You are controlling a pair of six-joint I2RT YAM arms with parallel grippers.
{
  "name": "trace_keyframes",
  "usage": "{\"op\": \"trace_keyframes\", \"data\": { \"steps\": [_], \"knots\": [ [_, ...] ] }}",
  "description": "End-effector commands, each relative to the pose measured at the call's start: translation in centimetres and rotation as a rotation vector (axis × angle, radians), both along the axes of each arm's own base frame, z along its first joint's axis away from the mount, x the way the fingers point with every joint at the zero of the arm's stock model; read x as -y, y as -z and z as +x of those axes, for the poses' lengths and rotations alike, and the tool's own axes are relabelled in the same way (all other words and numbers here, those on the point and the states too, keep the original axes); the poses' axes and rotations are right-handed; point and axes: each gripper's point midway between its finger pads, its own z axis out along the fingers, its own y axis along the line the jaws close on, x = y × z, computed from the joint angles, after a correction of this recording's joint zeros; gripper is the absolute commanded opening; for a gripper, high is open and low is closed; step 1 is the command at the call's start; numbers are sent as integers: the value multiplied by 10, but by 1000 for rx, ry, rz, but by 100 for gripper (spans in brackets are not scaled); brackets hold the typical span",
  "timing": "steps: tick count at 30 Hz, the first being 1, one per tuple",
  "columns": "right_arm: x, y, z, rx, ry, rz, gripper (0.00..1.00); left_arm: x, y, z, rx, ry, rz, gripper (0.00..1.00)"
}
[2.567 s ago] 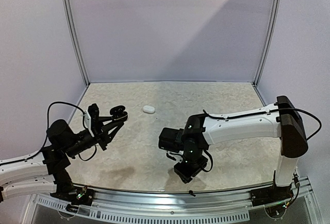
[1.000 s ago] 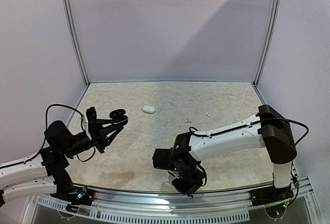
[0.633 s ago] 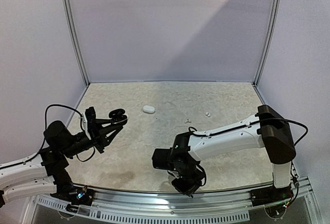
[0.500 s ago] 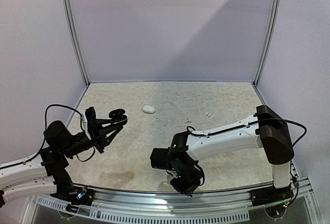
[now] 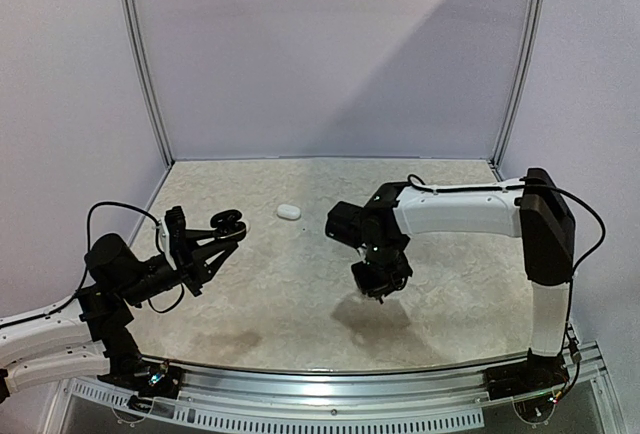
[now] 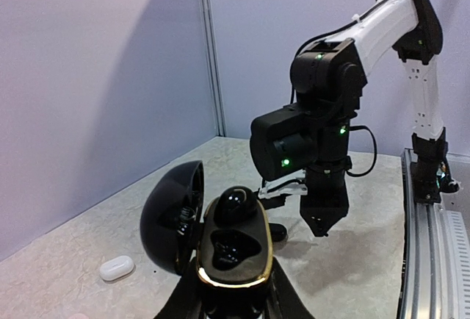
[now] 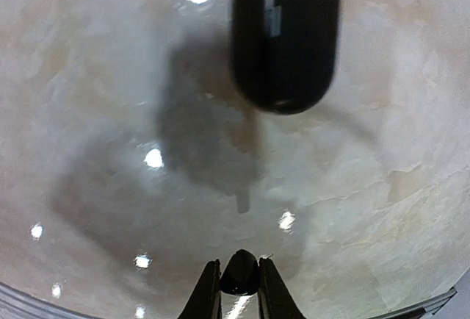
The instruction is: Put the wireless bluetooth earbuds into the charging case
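Swinging in from the table's near edge, the right claw (image 5: 379,289) now hangs over the middle of the table (image 5: 300,304), well above the surface, with its shadow beneath it. Its fingers are almost together, pinching a glossy black earbud (image 7: 239,272) right at the tips. By my reading the pick is done and the carry to the case is the step in hand. The insert itself is not yet begun.

The left claw (image 6: 233,298) has not shifted. It is clamped around the base of the open charging case (image 6: 236,260), which it holds up off the table. The lid (image 6: 172,216) stands open to this claw's left. The well farther from the claw already holds a seated earbud (image 6: 235,203). The near well (image 6: 233,247) looks empty, so the held one should probably go there.

The held earbud's long axis runs roughly in line with the right claw's fingers, with a rounded end pointing out past the tips toward the table. Which end is the ear tip is too small to tell. The charging case's long axis runs straight out from the left claw, its open face turned toward that wrist camera.

Beyond the right claw's tips a black oval case (image 7: 285,36) lies on the table. A white case (image 5: 289,211) rests well apart from both claws.
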Motion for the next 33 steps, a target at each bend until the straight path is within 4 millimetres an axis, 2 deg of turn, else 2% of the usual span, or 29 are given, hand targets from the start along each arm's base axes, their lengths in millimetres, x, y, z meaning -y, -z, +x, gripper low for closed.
{"op": "trace_keyframes", "data": {
  "steps": [1,4,7,13,18,23,26,29,33],
  "knots": [
    [34,10,9,14,67,-140,0,-4,2,5,-1,-25,-2,0],
    [59,15,9,7,97,-221,0,-4,2,5,1,-27,-4,0],
    [75,30,6,-40,135,-229,0,-3,3,6,-3,-29,-5,0],
    [69,51,9,-92,151,-173,4,-3,4,7,-7,-31,0,0],
    [64,60,8,-123,148,-159,22,-3,6,7,-10,-31,6,0],
    [64,60,7,-142,140,-139,37,-2,7,8,-11,-29,10,0],
    [64,55,9,-144,122,-130,42,-2,8,8,-14,-30,12,0],
    [55,46,13,-147,58,-74,46,-1,10,8,-16,-30,14,0],
    [45,23,22,-127,-100,-19,58,-1,11,8,-21,-27,18,0]
  ]
}}
